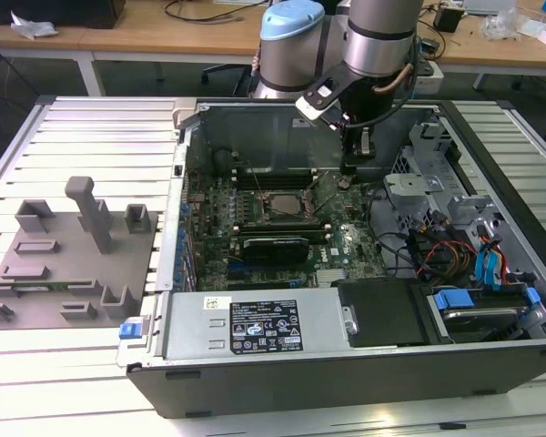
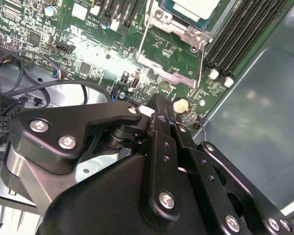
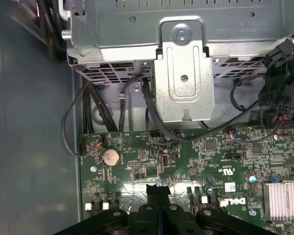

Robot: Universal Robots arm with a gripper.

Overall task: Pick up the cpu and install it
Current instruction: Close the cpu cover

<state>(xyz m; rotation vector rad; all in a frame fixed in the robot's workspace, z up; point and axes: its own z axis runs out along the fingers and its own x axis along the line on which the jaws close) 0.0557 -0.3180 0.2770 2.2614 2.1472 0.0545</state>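
Overhead, gripper [image 3: 159, 189] fully closed, holding nothing, above motherboard [image 3: 137, 164], cpu [image 2: 193, 7] in socket [image 2: 185, 32].

Exterior view overlooks case [image 1: 346, 387], wrist views near motherboard [image 2: 88, 44] [image 3: 196, 161]

cpu [image 2: 193, 9], partly past the view's edge

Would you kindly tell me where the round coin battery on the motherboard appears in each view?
Exterior view: the coin battery sits on the motherboard beside the tool.
Second wrist view: pale disc just past the tool.
First wrist view: near the board's edge, beyond the tool.
Shared landmark: the tool's tip.
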